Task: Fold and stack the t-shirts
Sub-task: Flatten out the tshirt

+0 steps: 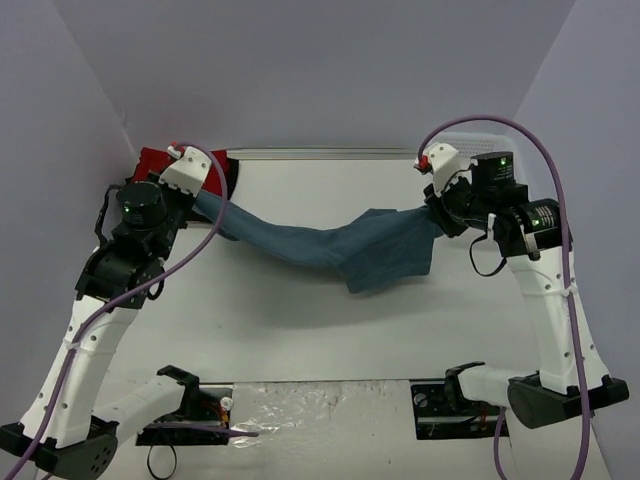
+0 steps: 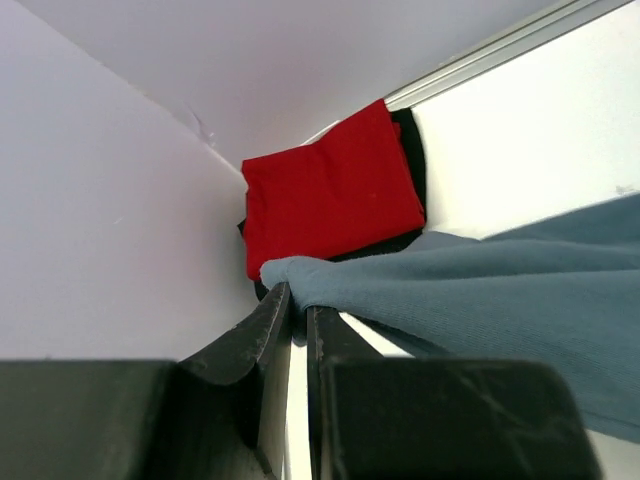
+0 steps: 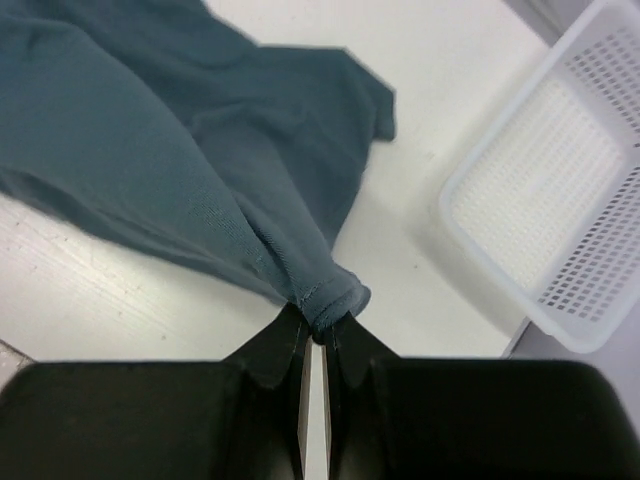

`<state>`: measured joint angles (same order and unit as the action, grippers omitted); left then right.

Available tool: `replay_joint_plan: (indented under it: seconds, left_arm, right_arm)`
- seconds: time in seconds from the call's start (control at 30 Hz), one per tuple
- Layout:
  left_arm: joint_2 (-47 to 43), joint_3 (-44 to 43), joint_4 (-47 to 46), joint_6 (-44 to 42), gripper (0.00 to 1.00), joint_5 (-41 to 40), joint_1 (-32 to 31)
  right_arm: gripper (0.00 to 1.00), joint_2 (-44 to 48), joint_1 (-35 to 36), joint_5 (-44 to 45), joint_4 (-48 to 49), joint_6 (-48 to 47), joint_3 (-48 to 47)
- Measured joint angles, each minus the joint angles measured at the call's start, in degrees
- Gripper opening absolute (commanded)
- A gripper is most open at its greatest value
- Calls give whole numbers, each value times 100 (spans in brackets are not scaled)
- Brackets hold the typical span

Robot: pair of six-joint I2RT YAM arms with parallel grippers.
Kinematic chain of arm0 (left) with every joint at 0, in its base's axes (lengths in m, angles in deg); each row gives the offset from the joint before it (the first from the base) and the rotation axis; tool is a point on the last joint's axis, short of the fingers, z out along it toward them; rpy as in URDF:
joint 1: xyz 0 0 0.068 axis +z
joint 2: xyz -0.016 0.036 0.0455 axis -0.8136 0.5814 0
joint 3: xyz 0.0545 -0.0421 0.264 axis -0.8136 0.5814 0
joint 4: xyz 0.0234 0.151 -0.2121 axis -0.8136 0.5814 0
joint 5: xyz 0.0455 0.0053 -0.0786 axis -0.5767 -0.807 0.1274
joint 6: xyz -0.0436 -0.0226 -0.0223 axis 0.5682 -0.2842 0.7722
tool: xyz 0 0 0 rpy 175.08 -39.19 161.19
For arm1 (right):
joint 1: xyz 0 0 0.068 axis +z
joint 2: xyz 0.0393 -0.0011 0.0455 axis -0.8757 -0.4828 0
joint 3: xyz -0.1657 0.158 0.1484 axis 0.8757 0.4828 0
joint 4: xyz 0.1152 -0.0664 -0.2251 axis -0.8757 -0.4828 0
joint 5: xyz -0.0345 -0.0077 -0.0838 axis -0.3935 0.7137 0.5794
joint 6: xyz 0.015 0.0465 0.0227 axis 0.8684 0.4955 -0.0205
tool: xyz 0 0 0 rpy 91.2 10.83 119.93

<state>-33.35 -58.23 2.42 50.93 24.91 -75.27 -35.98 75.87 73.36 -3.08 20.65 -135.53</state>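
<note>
Your left claw (image 2: 298, 300): clamped on one end of teal shirt (image 1: 340, 245). Your right claw (image 3: 316, 328): pinched shut on bunched opposite end. Shirt strung between them over mid-surface (image 1: 300, 330), long axis left-right, sagging in middle, loose flap hanging toward you right of centre. Step, by my read: stretching shirt out ahead of fold. Next: lower both claws together, keep tension, lay it flat. Far left corner: red shirt (image 2: 330, 195) folded atop black shirt (image 2: 412, 160). Far right: basket (image 3: 600, 260).
</note>
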Motion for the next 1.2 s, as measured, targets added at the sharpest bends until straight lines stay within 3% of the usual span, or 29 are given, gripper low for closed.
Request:
replay_joint_plan:
  seconds: [0.23, 0.5, 0.53, 0.57, 0.73, 0.87, 1.0, 1.2]
  left_arm:
    - [358, -109, -17, -33, 2, -463, 92]
    - [1038, 332, -170, 92, 2, -678, 247]
    - [1123, 496, -219, 92, 2, -669, 258]
    - [1222, 660, -289, 92, 2, -667, 264]
    - [2039, 1311, -551, 79, 2, -605, 363]
    - [2411, 1672, -697, 70, 2, -533, 435]
    - [2378, 1718, -837, 72, 2, -492, 476]
    - [2321, 1720, -997, 92, 2, -380, 525]
  right_arm:
    - [0, -448, -13, 581, 376, 157, -586]
    - [1, -2164, -96, 804, 1123, 291, -763]
    - [15, -2448, -101, 787, 1191, 289, -756]
    - [54, -2721, -101, 780, 1248, 310, -743]
    - [71, -4332, -120, 1012, 1530, 328, -726]
    - [72, -4649, -127, 1003, 1565, 348, -424]
    - [71, -4070, -114, 874, 1657, 313, -164]
    - [57, -2931, 74, 643, 1720, 142, 348]
